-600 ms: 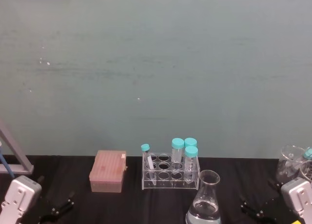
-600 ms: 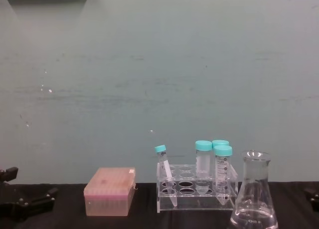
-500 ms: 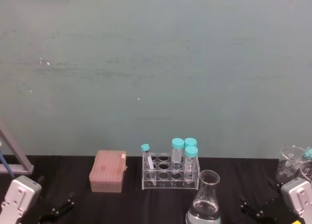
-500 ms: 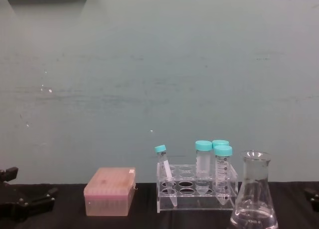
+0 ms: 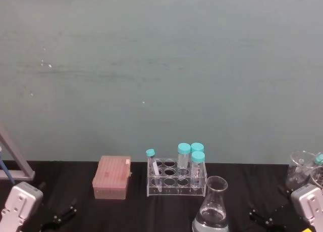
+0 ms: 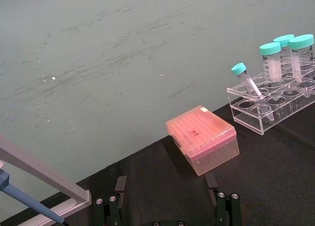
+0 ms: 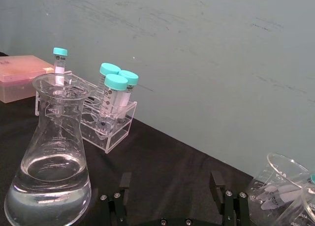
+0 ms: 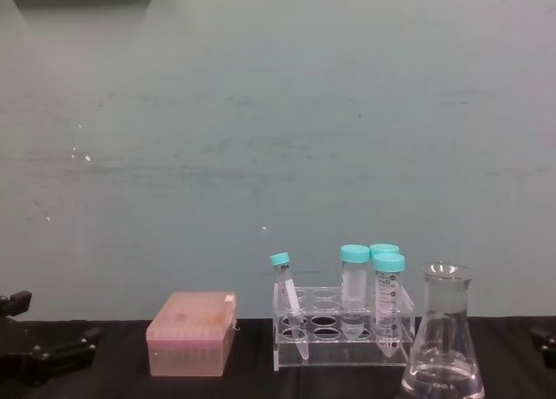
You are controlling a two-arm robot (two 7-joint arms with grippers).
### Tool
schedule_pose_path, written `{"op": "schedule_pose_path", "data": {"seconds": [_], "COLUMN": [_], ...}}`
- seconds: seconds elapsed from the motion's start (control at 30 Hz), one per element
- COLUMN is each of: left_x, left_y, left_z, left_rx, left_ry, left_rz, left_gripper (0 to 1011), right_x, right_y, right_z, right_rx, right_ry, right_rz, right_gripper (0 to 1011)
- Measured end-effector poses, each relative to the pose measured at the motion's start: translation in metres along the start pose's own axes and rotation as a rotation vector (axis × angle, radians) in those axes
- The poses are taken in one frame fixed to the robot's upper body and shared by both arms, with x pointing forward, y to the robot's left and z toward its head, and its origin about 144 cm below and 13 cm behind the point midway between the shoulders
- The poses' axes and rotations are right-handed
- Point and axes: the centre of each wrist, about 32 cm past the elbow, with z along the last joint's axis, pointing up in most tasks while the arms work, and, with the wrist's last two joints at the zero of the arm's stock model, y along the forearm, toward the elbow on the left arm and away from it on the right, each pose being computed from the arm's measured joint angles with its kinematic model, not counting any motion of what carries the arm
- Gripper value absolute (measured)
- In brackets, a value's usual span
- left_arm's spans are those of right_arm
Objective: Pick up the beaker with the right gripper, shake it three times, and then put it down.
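**Reach not yet begun: beaker on the table, right gripper empty**

Head view. The clear glass conical beaker, with a wide base, narrow neck and flared rim, stands upright on the black table. It sits near the front edge, with a little clear liquid in its base. Just behind it is the clear plastic tube rack with teal-capped tubes. Your black two-fingered right gripper sits low to the beaker's right, apart from it. The black left gripper is parked far left, beyond the pink lidded tip box.

Left wrist view. The left gripper's fingers are spread, with nothing between them. The pink box and the rack lie ahead of it.

Right wrist view. The right gripper's fingers are spread wide and hold nothing. The beaker stands near, off to one side of their line and not between them. A second piece of clear glassware holding small tubes sits on the other side.

Chest view. The beaker is upright, beside the rack and taller than it. The right gripper shows low at the right edge.

Judgement. You are at the pick-up step, and nothing has been lifted or shaken. Next, carry the right gripper leftward until the spread fingers straddle the neck, then close before lifting. The glass looks slick and the liquid will slosh, so the grip must be firm. Keep clear of the rack behind.
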Motion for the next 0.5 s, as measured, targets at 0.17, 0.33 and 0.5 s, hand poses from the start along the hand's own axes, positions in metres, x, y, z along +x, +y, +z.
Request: {"op": "schedule_pose_path", "data": {"seconds": [0.17, 0.33, 0.5], "left_x": [0.0000, 0.0000, 0.0000], "left_y": [0.0000, 0.0000, 0.0000], "left_z": [0.0000, 0.0000, 0.0000], "left_rx": [0.000, 0.000, 0.000], "left_ry": [0.000, 0.000, 0.000], "left_rz": [0.000, 0.000, 0.000], "left_gripper": [1000, 1000, 1000], "right_x": [0.0000, 0.0000, 0.0000], "right_y": [0.0000, 0.0000, 0.0000], "right_z": [0.0000, 0.0000, 0.0000], "right_rx": [0.000, 0.000, 0.000], "right_ry": [0.000, 0.000, 0.000], "right_rz": [0.000, 0.000, 0.000], "right_gripper": [1000, 1000, 1000]}}
